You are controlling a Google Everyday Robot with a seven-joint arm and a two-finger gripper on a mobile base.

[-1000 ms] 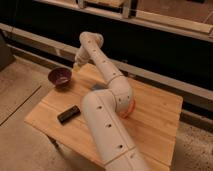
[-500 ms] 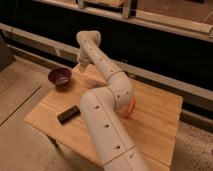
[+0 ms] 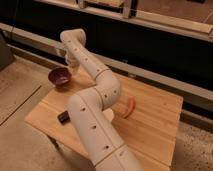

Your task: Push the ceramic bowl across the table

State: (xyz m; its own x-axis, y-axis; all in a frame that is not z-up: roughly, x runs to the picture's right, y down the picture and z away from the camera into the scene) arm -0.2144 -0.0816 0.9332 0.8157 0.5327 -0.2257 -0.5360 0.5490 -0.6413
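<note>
Arm [image 3: 95, 120] comes in from the bottom of my view and runs up over the table [image 3: 155, 117]. It bends at the elbow above the middle of the top, then the next link heads up and left to the wrist. Gripper [image 3: 71, 64] hangs down from the wrist over the far left corner of the table, just beside the ceramic bowl [image 3: 60, 77], on its right, far side. The gripper is shut, but I can't tell whether it has hold of anything. I also can't tell if it's touching the bowl's rim or sitting just short of it. The bowl is upright on the wood at that far left corner, close to the left edge, mouth up, dark maroon and glossy. Black block [image 3: 63, 117] lies flat near the front left edge, right against the arm's lower link from my angle and partly hidden by it, well apart from the bowl. An orange-red elongated thing [image 3: 129, 107], slightly curved, lies on the planks just right of the elbow, around mid-table; I can't identify it. Behind the table there's a dark wall with a pale ledge [image 3: 165, 82] running along it.
</note>
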